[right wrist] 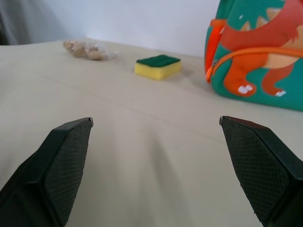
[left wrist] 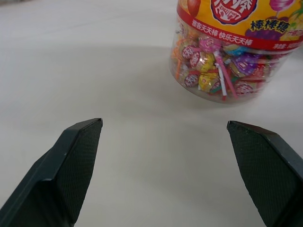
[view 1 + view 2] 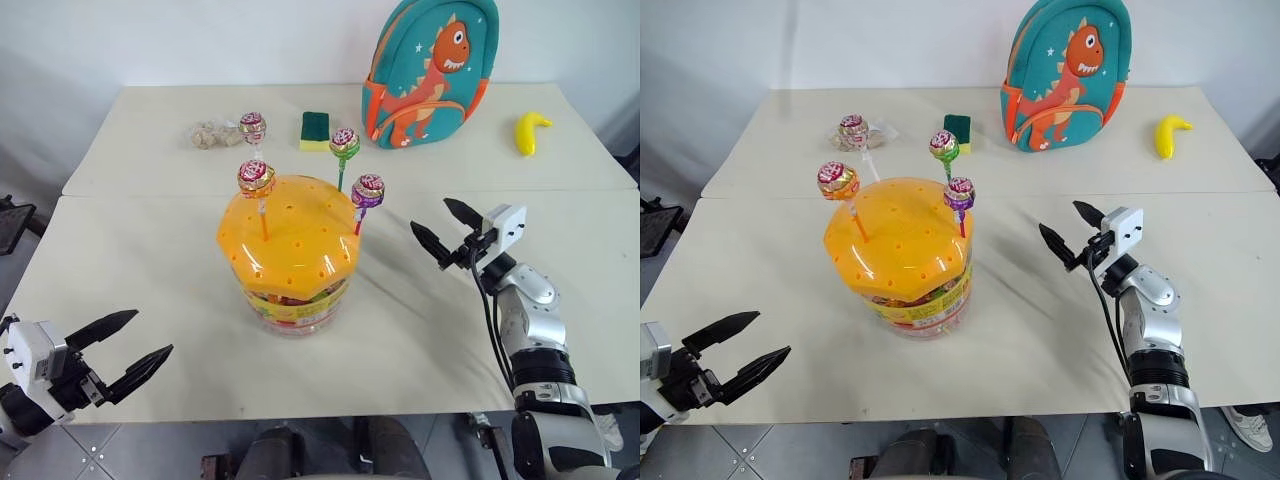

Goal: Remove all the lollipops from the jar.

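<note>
The jar (image 3: pixel 288 262) stands in the middle of the worktop (image 3: pixel 150 230). Four lollipops (image 3: pixel 256 178) stick up from holes in its lid (image 3: pixel 290 240). From the jar, the backpack (image 3: pixel 428 72) stands at one o'clock, far back. The banana (image 3: pixel 530 132) lies at two o'clock, right of the backpack. The sponge (image 3: pixel 315 130) lies at twelve o'clock, and a small bag (image 3: pixel 212 133) at eleven. The left gripper (image 3: pixel 128 350) is at eight o'clock, the right gripper (image 3: pixel 447 232) at three, both apart from the jar.
</note>
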`<state>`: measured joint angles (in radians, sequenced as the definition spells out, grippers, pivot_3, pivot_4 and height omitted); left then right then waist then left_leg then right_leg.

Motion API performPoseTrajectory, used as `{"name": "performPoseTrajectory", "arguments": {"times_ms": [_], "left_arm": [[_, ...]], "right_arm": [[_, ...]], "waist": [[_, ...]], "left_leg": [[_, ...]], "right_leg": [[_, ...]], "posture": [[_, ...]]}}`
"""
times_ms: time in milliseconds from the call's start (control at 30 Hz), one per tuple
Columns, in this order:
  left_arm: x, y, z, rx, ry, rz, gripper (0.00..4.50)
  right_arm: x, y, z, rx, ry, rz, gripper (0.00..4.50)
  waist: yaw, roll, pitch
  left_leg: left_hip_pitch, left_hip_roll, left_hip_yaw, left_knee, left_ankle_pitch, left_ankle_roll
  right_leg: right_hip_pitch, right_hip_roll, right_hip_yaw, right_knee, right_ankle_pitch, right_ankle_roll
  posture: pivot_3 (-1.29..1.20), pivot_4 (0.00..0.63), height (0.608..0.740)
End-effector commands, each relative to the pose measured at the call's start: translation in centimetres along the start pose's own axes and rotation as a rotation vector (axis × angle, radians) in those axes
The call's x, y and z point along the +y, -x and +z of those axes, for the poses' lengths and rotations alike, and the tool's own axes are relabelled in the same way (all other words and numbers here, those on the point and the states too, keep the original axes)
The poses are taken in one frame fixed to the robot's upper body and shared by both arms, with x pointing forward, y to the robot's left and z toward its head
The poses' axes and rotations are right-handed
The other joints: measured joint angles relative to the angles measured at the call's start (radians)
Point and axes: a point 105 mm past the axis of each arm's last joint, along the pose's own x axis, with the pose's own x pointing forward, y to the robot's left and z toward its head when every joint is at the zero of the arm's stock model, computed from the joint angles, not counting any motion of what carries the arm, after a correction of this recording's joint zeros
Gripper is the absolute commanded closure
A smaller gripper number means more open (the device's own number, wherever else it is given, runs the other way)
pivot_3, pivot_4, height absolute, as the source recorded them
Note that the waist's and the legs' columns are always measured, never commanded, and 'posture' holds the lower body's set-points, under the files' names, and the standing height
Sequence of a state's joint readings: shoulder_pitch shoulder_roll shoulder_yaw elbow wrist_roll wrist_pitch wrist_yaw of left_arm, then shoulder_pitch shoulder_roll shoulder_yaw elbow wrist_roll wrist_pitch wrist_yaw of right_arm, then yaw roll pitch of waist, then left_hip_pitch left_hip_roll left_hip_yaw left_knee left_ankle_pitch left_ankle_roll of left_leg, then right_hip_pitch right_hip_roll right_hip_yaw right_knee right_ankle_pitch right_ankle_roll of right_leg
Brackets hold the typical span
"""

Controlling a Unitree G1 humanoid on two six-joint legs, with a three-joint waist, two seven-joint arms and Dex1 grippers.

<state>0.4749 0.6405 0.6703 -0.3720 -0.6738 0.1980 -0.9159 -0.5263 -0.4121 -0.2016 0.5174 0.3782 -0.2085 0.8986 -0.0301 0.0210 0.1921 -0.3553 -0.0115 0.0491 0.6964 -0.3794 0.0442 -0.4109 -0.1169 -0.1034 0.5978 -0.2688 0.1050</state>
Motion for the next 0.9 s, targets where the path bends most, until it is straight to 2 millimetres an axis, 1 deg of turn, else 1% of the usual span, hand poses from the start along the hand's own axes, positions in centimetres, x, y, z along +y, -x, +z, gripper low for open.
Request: {"name": "performPoseTrajectory", "arguments": {"times_ms": [33, 100, 133, 200, 233, 267, 300, 333, 367, 400, 433, 500, 567, 633, 667, 700, 767, 800, 833, 900], "left_arm": [[1.1, -0.2, 0.4, -0.016, -0.068, 0.064, 0.03], [0.9, -0.7, 0.5, -0.035, -0.051, 0.046, 0.03], [1.0, -0.9, 0.9, -0.059, -0.034, 0.046, 0.03], [1.1, -1.2, 2.4, -0.112, -0.034, 0.025, 0.03], [1.3, -1.2, 3.1, -0.133, -0.04, 0.01, 0.03], [1.5, -1.2, 4.0, -0.163, -0.033, -0.013, 0.03], [1.7, -1.0, 4.9, -0.21, -0.009, -0.034, 0.03], [2.5, -0.8, 7.6, -0.337, 0.041, -0.054, 0.03], [2.9, -0.6, 9.5, -0.425, 0.078, -0.079, 0.03], [3.0, -0.6, 10.5, -0.44, 0.07, -0.098, 0.03], [2.6, -0.8, 11.3, -0.425, 0.053, -0.159, 0.03], [1.8, -1.3, 12.1, -0.366, 0.014, -0.267, 0.03], [0.8, -1.6, 12.4, -0.301, -0.014, -0.373, 0.03], [-0.1, -1.9, 12.6, -0.248, -0.025, -0.468, 0.03], [-0.5, -2.1, 12.8, -0.235, -0.036, -0.503, 0.03], [-0.7, -2.4, 12.9, -0.228, -0.04, -0.532, 0.03], [-0.9, -3.0, 13.0, -0.229, -0.053, -0.566, 0.03], [-1.2, -3.5, 13.2, -0.242, -0.055, -0.589, 0.03], [-1.4, -4.0, 13.5, -0.256, -0.061, -0.608, 0.03], [-1.9, -4.9, 14.0, -0.279, -0.068, -0.649, 0.03]], "right_arm": [[0.6, 0.0, 1.1, -0.038, 0.004, 0.062, 0.0], [1.1, 0.4, 1.9, -0.069, -0.051, 0.114, 0.0], [1.1, 0.7, 2.6, -0.092, -0.089, 0.12, 0.0], [1.3, 2.1, 5.8, -0.207, -0.125, 0.173, 0.0], [1.2, 2.8, 6.9, -0.222, -0.138, 0.178, 0.0], [1.0, 3.4, 7.5, -0.22, -0.159, 0.173, 0.0], [0.9, 3.9, 8.3, -0.238, -0.19, 0.172, 0.0], [0.5, 4.6, 9.7, -0.289, -0.237, 0.149, 0.0], [0.3, 5.1, 10.6, -0.327, -0.269, 0.139, 0.0], [0.5, 5.5, 11.3, -0.347, -0.298, 0.148, 0.0], [1.0, 5.9, 11.9, -0.361, -0.292, 0.179, 0.0], [2.1, 6.6, 12.4, -0.35, -0.252, 0.252, 0.0], [3.3, 7.4, 12.8, -0.322, -0.205, 0.34, 0.0], [3.7, 8.3, 14.0, -0.339, -0.161, 0.39, 0.0], [3.8, 8.6, 14.5, -0.35, -0.183, 0.418, 0.0], [4.0, 8.8, 14.6, -0.339, -0.165, 0.447, 0.0], [5.1, 9.3, 14.0, -0.266, -0.124, 0.547, 0.0], [5.5, 9.6, 13.8, -0.256, -0.092, 0.583, 0.0], [6.0, 9.9, 13.8, -0.252, -0.073, 0.623, 0.0], [6.5, 10.0, 14.2, -0.289, -0.049, 0.642, 0.0]], "waist": [[0.0, 0.0, 0.0], [0.001, 0.0, 0.0], [0.001, 0.0, 0.0], [0.005, 0.0, 0.0], [0.009, 0.0, 0.0], [0.01, 0.001, 0.0], [0.013, 0.0, 0.0], [0.014, 0.0, 0.0], [0.019, -0.001, 0.0], [0.023, -0.002, 0.0], [0.024, -0.003, 0.0], [0.023, 0.0, 0.0], [0.022, 0.003, 0.0], [0.022, 0.004, 0.001], [0.023, 0.004, 0.001], [0.024, 0.004, 0.001], [0.027, 0.004, 0.001], [0.03, 0.003, 0.001], [0.031, 0.002, 0.0], [0.034, 0.002, 0.001]], "left_leg": [[0.0, 0.0, 0.0, 0.0, 0.0, 0.0], [0.0, 0.0, 0.0, 0.0, 0.0, 0.0], [0.0, 0.0, 0.0, 0.0, 0.0, 0.0], [0.0, 0.0, 0.0, 0.0, 0.0, 0.0], [-0.001, 0.0, -0.001, 0.0, 0.0, 0.0], [-0.001, 0.0, -0.002, 0.001, 0.0, 0.0], [-0.001, 0.0, -0.002, 0.001, 0.0, 0.0], [-0.001, 0.0, -0.002, 0.001, 0.0, 0.0], [-0.001, 0.0, -0.002, 0.001, 0.0, 0.0], [-0.001, 0.0, -0.003, 0.002, 0.0, 0.0], [-0.001, 0.001, -0.004, 0.002, 0.0, -0.001], [0.0, 0.001, -0.004, 0.002, 0.0, -0.002], [0.001, 0.001, -0.003, 0.0, 0.0, -0.002], [0.0, 0.001, -0.002, 0.0, -0.001, -0.001], [0.0, 0.001, -0.001, 0.0, -0.001, -0.001], [0.0, 0.001, -0.001, 0.0, -0.001, -0.001], [0.0, 0.001, -0.001, 0.0, -0.001, -0.001], [0.0, 0.001, -0.001, 0.001, -0.001, -0.001], [0.001, 0.001, -0.002, 0.001, -0.001, -0.001], [0.001, 0.001, -0.002, 0.001, 0.0, -0.001]], "right_leg": [[0.0, 0.0, 0.0, 0.001, 0.0, 0.0], [0.0, 0.0, 0.0, 0.001, 0.0, 0.0], [0.0, 0.0, 0.0, 0.002, 0.0, 0.0], [0.0, 0.0, 0.0, 0.002, 0.0, 0.0], [0.0, 0.0, 0.0, 0.001, 0.0, 0.0], [0.0, 0.0, -0.001, 0.001, 0.0, 0.0], [0.0, 0.0, -0.001, 0.001, 0.0, 0.0], [0.0, 0.0, -0.001, 0.001, 0.0, 0.001], [0.0, 0.0, -0.001, 0.001, 0.0, 0.001], [0.001, 0.0, -0.001, 0.001, 0.0, 0.0], [0.0, 0.0, -0.002, 0.001, 0.0, 0.0], [0.001, 0.0, -0.002, 0.0, -0.001, -0.001], [0.001, 0.001, -0.001, 0.002, 0.0, -0.001], [0.001, 0.001, -0.001, 0.001, 0.0, -0.001], [0.001, 0.002, -0.001, 0.001, 0.0, -0.001], [0.001, 0.002, -0.001, 0.001, 0.0, -0.001], [0.001, 0.002, -0.001, 0.001, 0.0, -0.001], [0.001, 0.002, -0.001, 0.001, 0.0, -0.001], [0.001, 0.002, -0.001, 0.001, 0.0, -0.001], [0.002, 0.002, -0.001, 0.002, 0.0, 0.0]], "posture": [[0.0, 0.15, 0.74], [0.0, 0.15, 0.74], [0.0, 0.15, 0.74], [0.0, 0.15, 0.74], [0.0, 0.15, 0.74], [0.0, 0.15, 0.74], [0.0, 0.15, 0.74], [0.0, 0.15, 0.74], [0.0, 0.15, 0.74], [0.0, 0.15, 0.74], [0.0, 0.15, 0.74], [0.0, 0.15, 0.74], [0.0, 0.15, 0.74], [0.0, 0.15, 0.74], [0.0, 0.15, 0.74], [0.0, 0.15, 0.74], [0.0, 0.15, 0.74], [0.0, 0.15, 0.74], [0.0, 0.15, 0.74], [0.0, 0.15, 0.74]]}}
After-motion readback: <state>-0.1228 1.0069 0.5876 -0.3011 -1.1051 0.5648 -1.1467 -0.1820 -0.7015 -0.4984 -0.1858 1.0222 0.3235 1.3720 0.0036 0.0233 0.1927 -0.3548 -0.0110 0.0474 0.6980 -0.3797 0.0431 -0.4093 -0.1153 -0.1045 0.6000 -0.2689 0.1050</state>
